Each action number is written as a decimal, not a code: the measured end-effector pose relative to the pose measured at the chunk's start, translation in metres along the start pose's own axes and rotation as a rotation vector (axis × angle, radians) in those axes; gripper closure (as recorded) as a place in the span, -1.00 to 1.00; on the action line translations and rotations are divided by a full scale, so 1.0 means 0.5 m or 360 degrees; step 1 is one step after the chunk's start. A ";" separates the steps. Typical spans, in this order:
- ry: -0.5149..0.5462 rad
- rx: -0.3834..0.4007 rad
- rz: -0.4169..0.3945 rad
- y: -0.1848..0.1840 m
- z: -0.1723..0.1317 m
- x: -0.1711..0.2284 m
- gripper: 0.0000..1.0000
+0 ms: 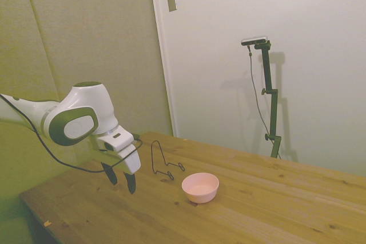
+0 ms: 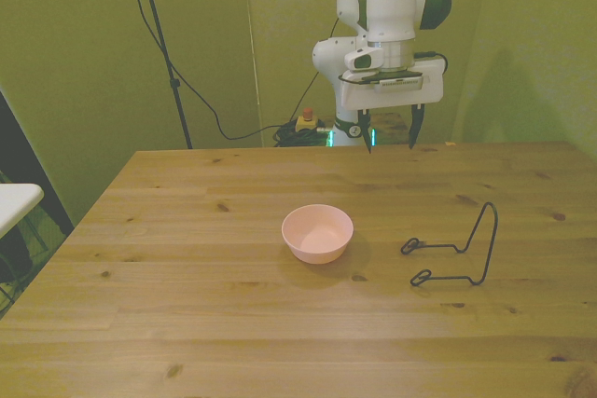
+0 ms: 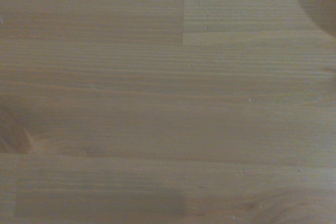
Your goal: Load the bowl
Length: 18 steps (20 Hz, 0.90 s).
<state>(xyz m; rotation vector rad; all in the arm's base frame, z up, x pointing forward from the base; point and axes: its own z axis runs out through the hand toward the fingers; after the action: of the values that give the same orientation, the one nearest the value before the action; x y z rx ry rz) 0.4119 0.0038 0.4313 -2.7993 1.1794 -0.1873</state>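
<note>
Pale pink bowl (image 2: 318, 233), thin black wire rack (image 2: 457, 247), knotty light-brown wooden table (image 2: 187, 258)

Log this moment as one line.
gripper: open, empty, above table's far edge | bowl: upright, empty, untouched | wire rack: beside bowl, apart

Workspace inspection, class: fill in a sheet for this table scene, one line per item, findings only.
Surface: wooden table, bare planks with knots.
Job's things: pink bowl upright and empty near the table's middle; black wire rack apart from it, toward the front view's right.
Clutter: nothing seen.
Grippers: gripper open, empty, above the table's far edge, away from the bowl.
Cables: black cable hanging along the arm; more cables on the floor behind the table.
Surroundings: plain walls; white surface at the front view's left.
</note>
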 end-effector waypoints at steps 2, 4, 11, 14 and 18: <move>-0.0013 -0.0009 0.0001 0.001 0.002 -0.001 -1.00; 0.0026 -0.0010 0.0006 -0.006 -0.001 0.015 -1.00; 0.0164 -0.0007 0.0156 -0.017 -0.043 0.194 -1.00; 0.0190 -0.0011 0.0214 -0.013 -0.045 0.270 -1.00; 0.0187 -0.0026 0.0270 -0.017 -0.020 0.347 -1.00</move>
<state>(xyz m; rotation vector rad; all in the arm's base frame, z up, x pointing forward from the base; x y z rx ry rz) 0.5364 -0.1150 0.4552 -2.7166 1.4428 -0.3337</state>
